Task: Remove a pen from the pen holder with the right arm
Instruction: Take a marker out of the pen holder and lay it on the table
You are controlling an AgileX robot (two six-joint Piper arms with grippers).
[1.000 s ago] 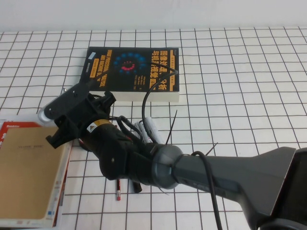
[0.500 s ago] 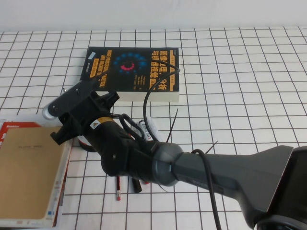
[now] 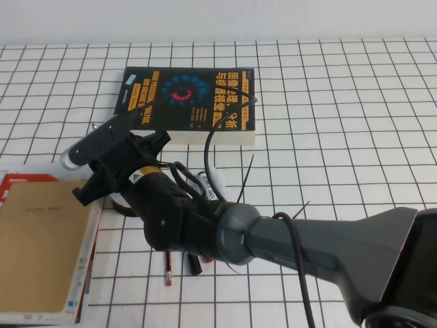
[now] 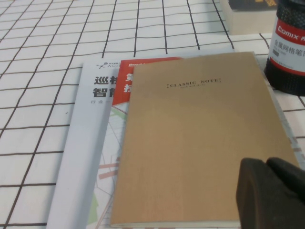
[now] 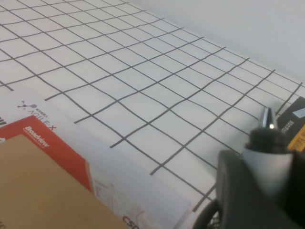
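White gridded tablecloth (image 3: 341, 137) everywhere. Pen (image 5: 268, 157) clamped in the right gripper (image 3: 89, 167), jaws tight on its pale barrel, dark tip poking out – near the far corner of the tan notebook (image 4: 200, 138). Black mesh pen holder (image 4: 289, 52) just beside that corner. Left gripper (image 4: 269, 191) low in front of the notebook, pads pressed together. Dark book (image 3: 188, 102) further back.

Right gripper (image 3: 95, 164) edged slightly toward the upper right of the high frame and its wrist rolled a touch. Fingers drew in around the white-barrelled pen (image 5: 268, 157), pinching it.
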